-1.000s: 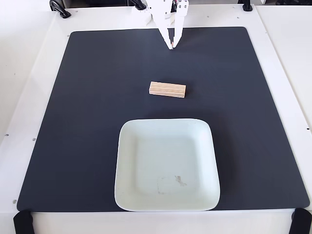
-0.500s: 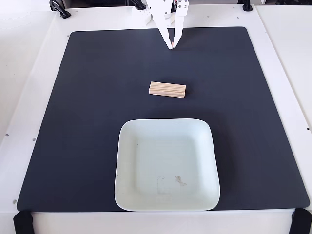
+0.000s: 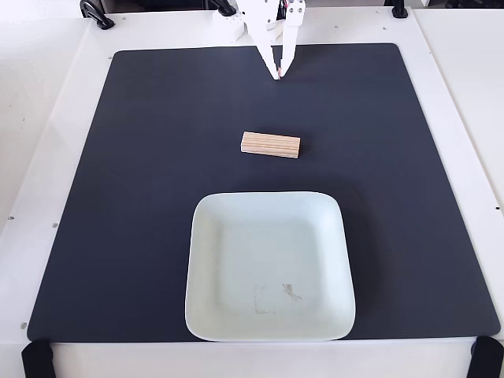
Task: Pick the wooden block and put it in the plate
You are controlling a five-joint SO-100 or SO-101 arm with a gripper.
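Nearest the camera in the fixed view, two black clamps (image 3: pixel 36 359) grip the lower corners of the white surface (image 3: pixel 47 118), one at about 7 o'clock and its twin at 5 o'clock. Just beyond them begins the dark mat (image 3: pixel 134 197) that covers most of the surface.

On the near half of that mat sits the plate (image 3: pixel 213 315) — square with rounded corners, pale mint-white and glossy. It lies well toward 6 o'clock from the mat's middle, and a faint scuff mark (image 3: pixel 290 292) shows inside it, on the near part of its floor. Nothing rests in it.

Farther on, toward 12 o'clock from the plate and near it but apart from its rim, lies the wooden block (image 3: pixel 271 145). It lies flat on the mat with its long side running across the view, grain lines lengthwise, very slightly turned. Dark mat shows between block and plate.

Beyond the block, at 12 o'clock near the mat's far edge, my hand (image 3: pixel 279 75) points down — white, its two fingers drawn together to a narrow tip with almost no gap, and holding nothing. It is well apart from the block. More black fittings (image 3: pixel 96 13) sit along the far edge.
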